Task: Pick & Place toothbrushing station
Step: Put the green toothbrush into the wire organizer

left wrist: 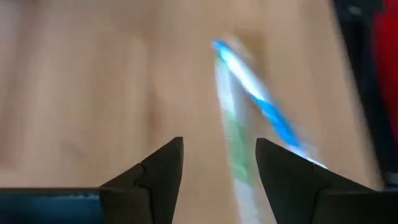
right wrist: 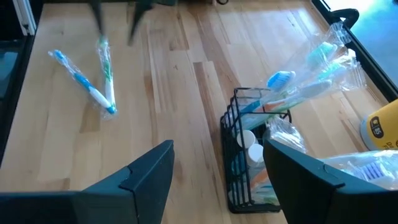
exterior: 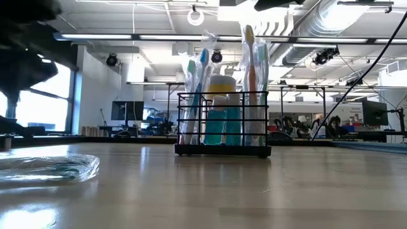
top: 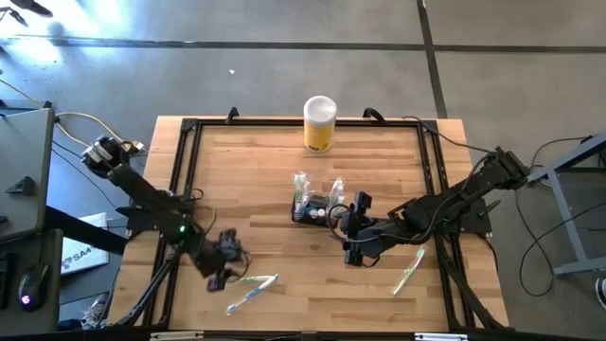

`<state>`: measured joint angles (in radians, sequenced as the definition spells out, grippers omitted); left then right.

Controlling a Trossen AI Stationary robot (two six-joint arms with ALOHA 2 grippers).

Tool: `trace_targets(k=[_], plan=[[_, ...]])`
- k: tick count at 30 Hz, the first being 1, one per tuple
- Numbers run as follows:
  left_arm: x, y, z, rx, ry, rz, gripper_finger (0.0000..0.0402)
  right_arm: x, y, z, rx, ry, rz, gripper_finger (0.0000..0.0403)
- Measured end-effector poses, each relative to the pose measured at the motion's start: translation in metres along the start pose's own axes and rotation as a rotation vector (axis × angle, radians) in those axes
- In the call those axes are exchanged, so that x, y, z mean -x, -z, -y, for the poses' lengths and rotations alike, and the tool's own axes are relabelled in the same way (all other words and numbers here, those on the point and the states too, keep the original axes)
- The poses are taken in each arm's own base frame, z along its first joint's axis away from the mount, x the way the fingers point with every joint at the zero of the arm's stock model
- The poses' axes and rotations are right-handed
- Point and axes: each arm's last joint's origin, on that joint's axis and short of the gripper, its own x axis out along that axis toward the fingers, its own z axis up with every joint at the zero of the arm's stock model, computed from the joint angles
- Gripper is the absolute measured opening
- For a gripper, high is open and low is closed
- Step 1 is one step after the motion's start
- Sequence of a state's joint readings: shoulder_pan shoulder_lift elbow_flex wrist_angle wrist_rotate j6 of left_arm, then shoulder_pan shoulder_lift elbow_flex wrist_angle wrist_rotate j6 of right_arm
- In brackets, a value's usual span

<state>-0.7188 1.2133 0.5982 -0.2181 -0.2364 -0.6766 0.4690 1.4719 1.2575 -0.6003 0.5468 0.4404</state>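
1. The left gripper (top: 223,262) hovers near the table's (top: 275,161) front left, fingers spread and holding nothing — its wrist view shows two wrapped toothbrushes (left wrist: 249,118) just beyond the tips.
2. The caddy (top: 312,208) stands mid-table; the low view shows blue bottles (exterior: 224,124) inside.
3. One yellow can (top: 320,123) stands at the back.
4. The right gripper (top: 352,237) sits beside the caddy — fingers wide apart, empty; a third loose toothbrush (top: 409,270) lies nearby.
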Motion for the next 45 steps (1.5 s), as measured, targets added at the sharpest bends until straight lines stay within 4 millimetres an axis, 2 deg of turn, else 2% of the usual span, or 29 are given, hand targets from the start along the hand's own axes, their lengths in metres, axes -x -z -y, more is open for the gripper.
trace_targets(k=[3,6,11,16,24,27,30,32,38,42,45], plan=[[0.002,0.004,0.023,0.069,0.054,-0.050,0.0196,0.000,0.000,0.000,-0.002,-0.002,0.003,0.0240],[-0.002,0.011,0.035,0.024,0.023,-0.093,0.0196,0.000,-0.001,0.000,-0.003,-0.003,0.005,0.0240],[-0.018,0.027,0.032,0.023,-0.068,-0.218,0.0196,0.000,0.000,0.000,-0.003,-0.002,0.004,0.0240],[-0.032,0.037,0.032,0.034,-0.082,-0.300,0.0196,0.000,0.000,0.000,-0.003,-0.008,0.002,0.0240],[-0.040,0.042,0.031,0.034,-0.100,-0.338,0.0196,0.000,-0.001,0.000,-0.003,-0.008,0.002,0.0240],[-0.045,0.046,0.029,0.094,-0.141,-0.374,0.0192,0.000,-0.001,0.000,-0.003,-0.008,0.002,0.0240],[-0.050,0.053,0.025,0.136,-0.192,-0.436,0.0169,0.000,-0.001,0.000,-0.003,-0.008,0.002,0.0240],[-0.052,0.056,0.024,0.140,-0.209,-0.455,0.0140,0.000,-0.001,0.000,-0.003,-0.008,0.002,0.0240],[-0.052,0.054,0.018,0.123,-0.230,-0.474,0.0017,0.000,-0.001,0.000,-0.003,-0.008,0.002,0.0240],[-0.053,0.049,0.014,0.147,-0.236,-0.510,0.0014,-0.002,0.000,-0.001,-0.005,0.002,-0.001,0.0240],[-0.049,0.037,0.018,0.107,-0.269,-0.552,0.0006,-0.005,0.000,-0.001,-0.007,-0.004,-0.009,0.0240]])
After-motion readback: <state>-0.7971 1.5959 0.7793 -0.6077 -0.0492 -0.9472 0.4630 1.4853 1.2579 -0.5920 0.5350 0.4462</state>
